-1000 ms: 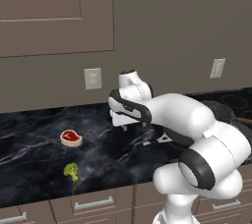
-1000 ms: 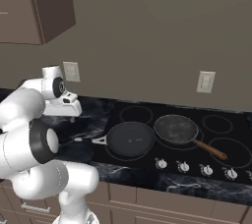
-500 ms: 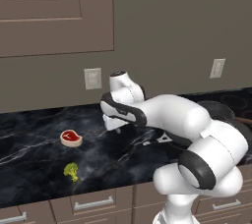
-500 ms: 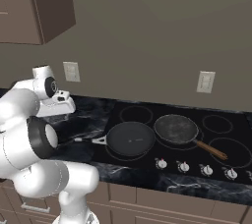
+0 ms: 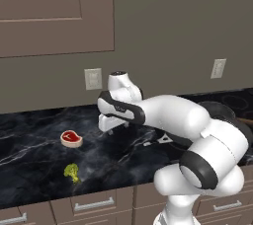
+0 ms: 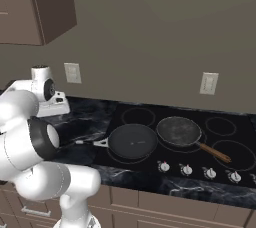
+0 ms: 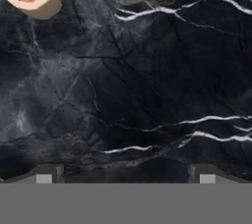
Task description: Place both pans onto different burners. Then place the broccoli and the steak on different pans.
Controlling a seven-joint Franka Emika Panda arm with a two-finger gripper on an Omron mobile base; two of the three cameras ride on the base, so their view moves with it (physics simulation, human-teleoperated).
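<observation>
I have the gripper [image 7: 123, 178] spread wide, empty, above the black marble table [image 5: 34, 169]. The steak [image 5: 71, 138] and broccoli [image 5: 72, 172] lie left; both pans [image 6: 132, 141] sit on burners [image 6: 138, 116].

No text, label, brand, number or sign can be read anywhere in these views.
</observation>
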